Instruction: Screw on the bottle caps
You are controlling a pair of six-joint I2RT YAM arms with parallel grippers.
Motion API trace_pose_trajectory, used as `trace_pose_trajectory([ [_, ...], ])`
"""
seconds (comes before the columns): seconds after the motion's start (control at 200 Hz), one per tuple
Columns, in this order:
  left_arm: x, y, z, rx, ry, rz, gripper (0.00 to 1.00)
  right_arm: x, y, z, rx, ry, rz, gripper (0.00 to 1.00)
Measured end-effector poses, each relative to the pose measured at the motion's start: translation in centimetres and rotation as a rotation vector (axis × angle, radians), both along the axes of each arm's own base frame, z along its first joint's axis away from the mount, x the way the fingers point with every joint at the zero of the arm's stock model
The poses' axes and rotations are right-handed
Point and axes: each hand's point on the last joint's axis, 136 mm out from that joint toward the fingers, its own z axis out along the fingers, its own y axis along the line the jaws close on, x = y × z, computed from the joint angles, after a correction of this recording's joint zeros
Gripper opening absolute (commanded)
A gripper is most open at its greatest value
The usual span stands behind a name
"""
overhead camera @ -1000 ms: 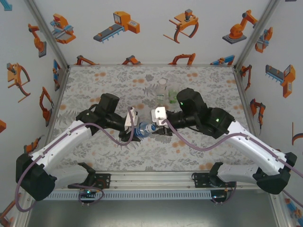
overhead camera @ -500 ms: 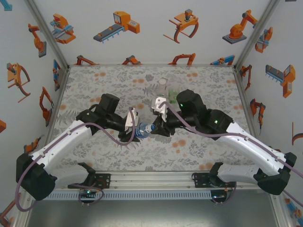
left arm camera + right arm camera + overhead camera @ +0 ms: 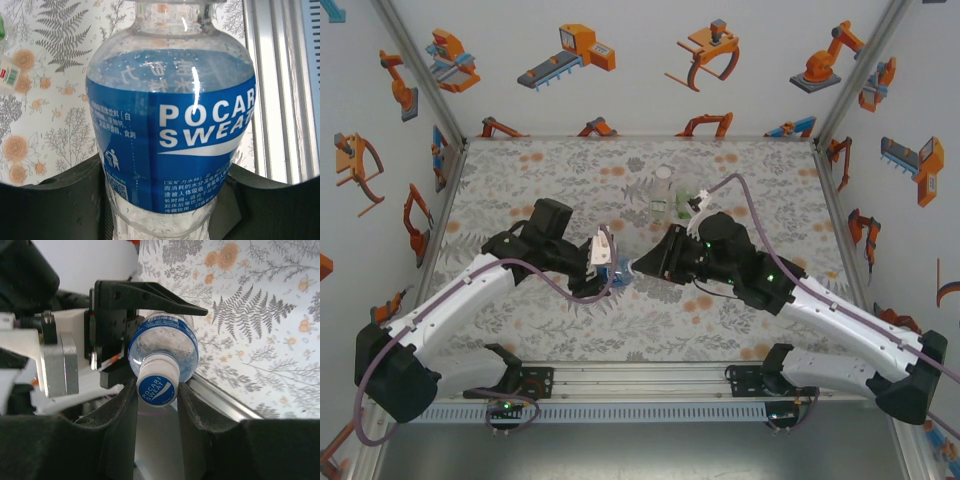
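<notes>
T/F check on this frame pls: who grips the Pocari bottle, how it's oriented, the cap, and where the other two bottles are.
1. The left end effector grips the Pocari Sweat bottle around its body. True.
2. That bottle stands upright on the table. False: it is held on its side, neck toward the right end effector.
3. The right end effector's fingers sit on either side of the cap on the bottle's neck. True.
4. The cap is plain. False: it is printed POCARI SWEAT.
5. The two other bottles lie beside the arm bases. False: they stand farther back, beyond the end effectors.
</notes>
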Motion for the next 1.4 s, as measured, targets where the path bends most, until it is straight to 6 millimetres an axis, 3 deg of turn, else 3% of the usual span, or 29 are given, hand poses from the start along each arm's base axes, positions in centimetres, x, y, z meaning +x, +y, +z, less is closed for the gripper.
trace_pose_trajectory([
  [0.175, 0.4, 0.1, 0.0, 0.002, -0.003, 0.017, 0.00, 0.4, -0.1, -0.1, 0.011, 0.056, -0.050, 0.36],
  [0.34, 0.1, -0.7, 1.2, -0.055, -0.027, -0.017, 0.00, 0.5, -0.6, 1.2, -0.027, -0.006, -0.040, 0.58],
  [0.451, -0.2, -1.1, 1.8, -0.084, -0.035, -0.039, 0.00, 0.4, -1.5, 2.5, -0.061, -0.084, -0.022, 0.65],
  [0.696, -0.3, -1.3, 2.1, -0.103, -0.037, -0.053, 0.00, 0.5, -2.6, 7.1, -0.144, -0.369, 0.070, 0.62],
  [0.856, -0.6, -1.4, 2.3, -0.113, -0.030, -0.065, 0.00, -0.8, -1.7, 9.0, -0.238, -0.654, 0.276, 0.59],
  [1.101, -1.1, -1.5, 2.6, -0.135, -0.018, -0.093, 0.00, -5.5, 0.0, 8.7, -0.294, -1.090, 0.720, 0.57],
  [1.397, -1.4, -1.6, 2.8, -0.148, -0.010, -0.110, 0.00, -6.4, 1.1, 7.4, -0.337, -1.303, 0.907, 0.48],
])
